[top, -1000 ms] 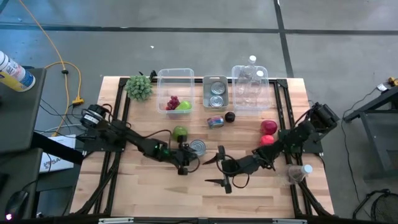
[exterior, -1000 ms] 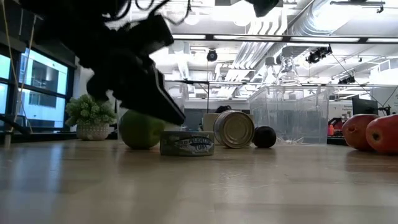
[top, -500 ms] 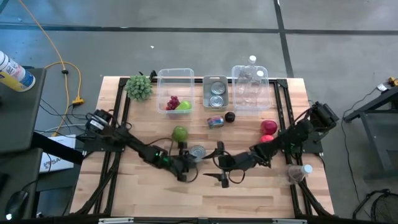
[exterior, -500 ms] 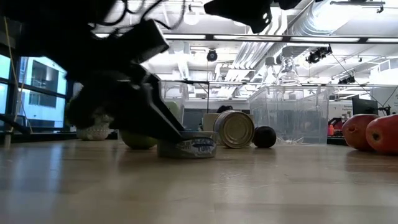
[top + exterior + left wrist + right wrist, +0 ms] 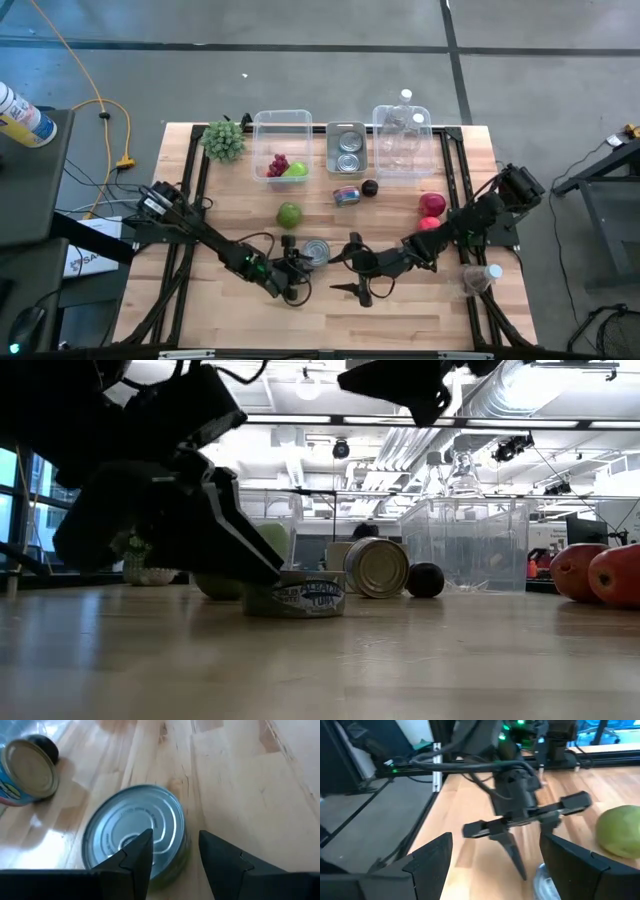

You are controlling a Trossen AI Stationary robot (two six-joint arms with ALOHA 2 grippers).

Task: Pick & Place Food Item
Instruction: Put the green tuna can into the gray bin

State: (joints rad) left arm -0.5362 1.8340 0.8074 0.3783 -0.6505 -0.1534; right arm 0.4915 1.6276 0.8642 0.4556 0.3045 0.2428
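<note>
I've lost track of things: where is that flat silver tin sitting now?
From above, the flat tin lies upright near the table's middle, just below the green apple, with the left claw at its near edge.

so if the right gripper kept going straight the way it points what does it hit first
Probably the left gripper, which sits directly ahead of the right gripper, over the flat tin can; depth is hard to judge.

Green apple (image 5: 222,585) half hidden behind left arm, flat tin's (image 5: 136,840) near rim behind fingers (image 5: 135,857) — label partly readable
</note>
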